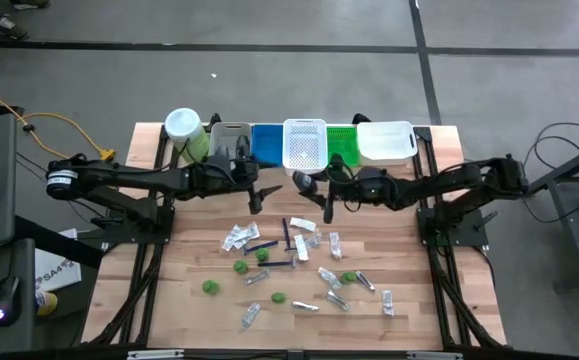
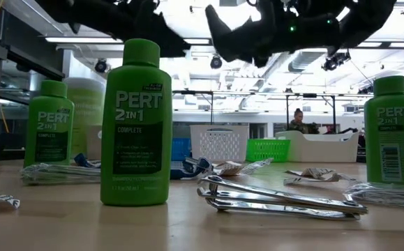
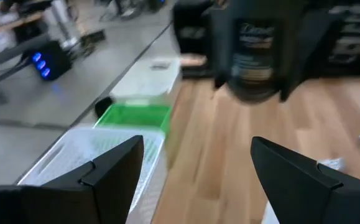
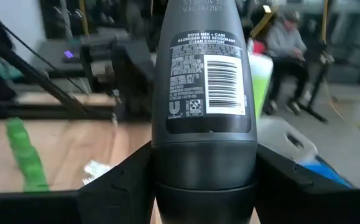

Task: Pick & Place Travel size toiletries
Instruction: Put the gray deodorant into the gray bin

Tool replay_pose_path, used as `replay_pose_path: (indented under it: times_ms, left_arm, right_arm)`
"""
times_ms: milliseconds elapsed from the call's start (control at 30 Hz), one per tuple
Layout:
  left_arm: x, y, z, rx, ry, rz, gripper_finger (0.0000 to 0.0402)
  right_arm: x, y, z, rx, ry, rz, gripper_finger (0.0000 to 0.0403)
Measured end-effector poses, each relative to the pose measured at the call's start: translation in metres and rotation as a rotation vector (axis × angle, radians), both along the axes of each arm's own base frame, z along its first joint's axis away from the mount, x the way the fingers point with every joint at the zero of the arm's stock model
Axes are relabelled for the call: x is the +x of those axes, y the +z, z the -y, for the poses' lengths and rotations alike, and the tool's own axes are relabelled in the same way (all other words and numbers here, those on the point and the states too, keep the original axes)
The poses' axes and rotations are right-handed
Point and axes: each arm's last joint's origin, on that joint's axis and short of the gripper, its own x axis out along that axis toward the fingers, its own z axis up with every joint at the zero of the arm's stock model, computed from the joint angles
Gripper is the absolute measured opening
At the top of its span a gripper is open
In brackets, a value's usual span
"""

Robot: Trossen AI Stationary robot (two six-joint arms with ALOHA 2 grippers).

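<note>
Clearly pinched between right gripper (image 4: 203, 186) fingers above the table's (image 1: 199, 315) back part: dark grey deodorant stick (image 4: 204, 93), oblong, white print, barcode. Left gripper (image 3: 195, 180) spread wide, holding nothing.

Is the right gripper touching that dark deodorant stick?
Touching. The right wrist view shows the right gripper closed against both sides of the dark deodorant stick.

You see a row of bins along the table's (image 1: 169, 300) far edge: grey bin (image 1: 231, 140), blue bin (image 1: 266, 143), white basket (image 1: 305, 143), green basket (image 1: 341, 143), white bin (image 1: 386, 141). Beside them stands a pale-green jar (image 1: 185, 133). A person (image 2: 298, 121) sits beyond.
</note>
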Motion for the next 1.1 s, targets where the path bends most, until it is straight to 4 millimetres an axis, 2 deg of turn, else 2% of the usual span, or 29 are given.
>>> replay_pose_path:
  times_ms: [300,533,767,1100]
  left_arm:
    - [0.009,0.007,0.002,0.007,-0.120,0.142,0.0296]
    - [0.011,0.006,0.004,-0.018,-0.183,0.148,0.0296]
    - [0.011,0.006,0.005,-0.028,-0.210,0.150,0.0296]
    - [0.011,0.002,0.005,-0.051,-0.212,0.116,0.0292]
  right_arm:
    - [0.014,-0.019,0.003,-0.022,0.044,0.021,0.0196]
    - [0.041,-0.024,0.006,-0.059,0.036,0.127,0.0196]
    - [0.072,-0.024,0.008,-0.064,0.072,0.133,0.0196]
    - [0.076,-0.022,0.006,-0.055,0.076,0.115,0.0196]
